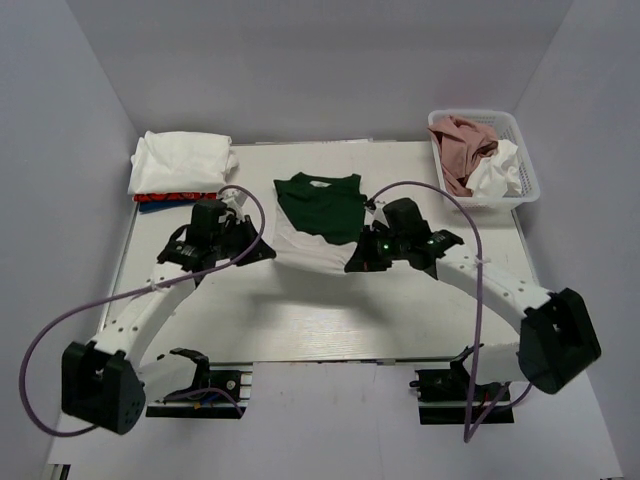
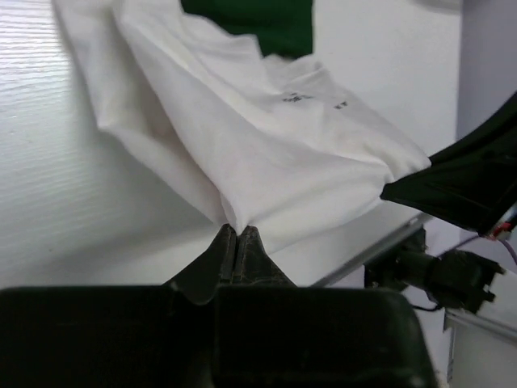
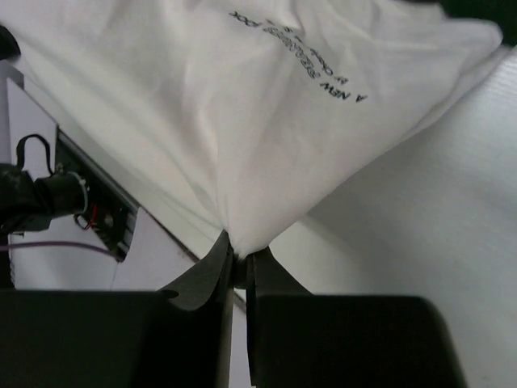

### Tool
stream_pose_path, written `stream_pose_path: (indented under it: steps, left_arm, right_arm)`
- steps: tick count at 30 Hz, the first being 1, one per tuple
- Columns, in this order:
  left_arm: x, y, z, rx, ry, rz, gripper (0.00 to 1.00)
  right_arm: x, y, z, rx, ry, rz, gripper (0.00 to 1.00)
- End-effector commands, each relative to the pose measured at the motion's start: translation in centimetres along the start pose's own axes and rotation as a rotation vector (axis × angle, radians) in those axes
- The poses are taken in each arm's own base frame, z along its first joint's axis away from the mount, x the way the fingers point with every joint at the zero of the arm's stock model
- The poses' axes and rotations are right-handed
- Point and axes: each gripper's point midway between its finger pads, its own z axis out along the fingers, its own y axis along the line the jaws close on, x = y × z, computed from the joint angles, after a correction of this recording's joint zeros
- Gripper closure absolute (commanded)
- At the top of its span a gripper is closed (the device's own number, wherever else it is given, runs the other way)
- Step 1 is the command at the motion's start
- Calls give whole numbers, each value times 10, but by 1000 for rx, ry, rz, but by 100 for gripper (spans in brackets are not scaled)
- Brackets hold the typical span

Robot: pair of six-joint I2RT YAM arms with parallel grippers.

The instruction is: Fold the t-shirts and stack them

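An off-white t-shirt (image 1: 310, 248) with small black print hangs stretched between both grippers, lifted at its near edge. My left gripper (image 1: 268, 250) is shut on its left corner, seen close in the left wrist view (image 2: 235, 230) with the cloth (image 2: 266, 137) fanning out from the tips. My right gripper (image 1: 352, 265) is shut on the right corner, seen in the right wrist view (image 3: 240, 250) under the cloth (image 3: 242, 121). A dark green t-shirt (image 1: 320, 200) lies flat just beyond, overlapping the off-white one; it also shows in the left wrist view (image 2: 266, 24).
A folded white tee (image 1: 185, 160) tops a stack with red and blue tees (image 1: 175, 197) at the back left. A white lattice basket (image 1: 530, 170) at the back right holds a dusty pink tee (image 1: 460, 140) and a white one (image 1: 497, 170).
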Motion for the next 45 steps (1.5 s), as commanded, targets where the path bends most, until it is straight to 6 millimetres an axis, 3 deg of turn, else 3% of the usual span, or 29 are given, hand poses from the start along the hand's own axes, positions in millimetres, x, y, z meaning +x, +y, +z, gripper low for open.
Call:
stream_pose_path:
  steps: [1,5,7,12,13,14,16,17,18,19,20,21,22,24,29,30,31,32,33,34,35,36,37,38,39,42,43,44,45]
  left_arm:
    - [6,-23,-23,93,18,21,100]
    - [-18,-39,-33,117,-55,62,100]
    - [-31,-32,-29,63,-91,58,100]
    - [-74,-28,-13,0,-180,22,100]
    - [-80,-18,0,-45,-171,-2,100]
    - [-97,-21,0,-53,-200,-3,100]
    - [-110,-11,11,-115,-214,-26,100]
    - [-119,-8,23,-135,-207,-32,100]
    - [-123,-4,29,-161,-207,-37,100]
    - [-132,0,33,-175,-214,-43,100]
    - [-144,-7,34,-167,-228,-39,100]
    - [-146,2,49,-194,-208,-48,100]
    - [-155,-3,50,-189,-216,-46,100]
    - [-159,12,68,-223,-195,-63,100]
    - [-179,34,104,-251,-171,-92,100]
    - [-187,35,106,-244,-178,-95,100]
    - [-194,34,113,-234,-195,-90,100]
    - [-189,43,128,-240,-162,-88,100]
    - [-204,42,130,-229,-192,-85,100]
    - [-208,43,136,-230,-192,-74,100]
    - [-205,44,142,-222,-158,-58,89]
    - [-213,45,156,-214,-145,-36,58]
    - [-218,51,159,-227,-135,-28,24]
    - [-218,56,165,-249,-94,-18,1]
    - [-223,50,160,-239,-92,5,1]
    - [-206,58,168,-230,-27,53,1]
    - [-201,57,167,-215,-15,68,1]
    - [-205,46,158,-178,-40,102,1]
    - [-181,53,163,-173,12,133,1]
  right_arm:
    - [17,12,-29,-33,51,-26,100]
    - [-8,23,-41,-46,-68,-55,100]
    - [-22,25,-45,-31,-110,-60,100]
    - [-60,7,-36,94,-173,-37,100]
    - [-68,6,-35,99,-185,-35,100]
    - [-80,6,-29,101,-190,-28,100]
    - [-91,-1,-23,119,-198,-11,100]
    - [-106,2,-26,121,-228,-9,100]
    - [-107,-8,-14,138,-206,14,100]
    - [-120,-11,-16,134,-230,25,100]
    - [-123,-10,-15,115,-225,34,100]
    - [-122,-13,-2,102,-189,55,100]
    - [-132,-17,-4,95,-206,64,100]
    - [-136,-17,11,41,-167,96,100]
    - [-160,-50,31,27,-168,164,100]
    - [-175,-52,26,25,-193,163,100]
    - [-172,-67,43,45,-163,184,100]
    - [-182,-67,43,42,-176,177,100]
    - [-195,-69,41,38,-190,169,100]
    - [-186,-88,63,63,-146,200,99]
    - [-198,-88,63,65,-161,194,83]
    - [-198,-94,68,82,-147,205,44]
    - [-223,-92,68,80,-187,173,10]
    - [-212,-103,78,109,-131,201,9]
    - [-215,-107,81,122,-129,197,9]
    - [-240,-92,68,121,-211,129,9]
    - [-226,-97,72,133,-192,140,9]
    - [-243,-85,55,114,-267,104,9]
    - [-236,-89,56,124,-261,108,9]
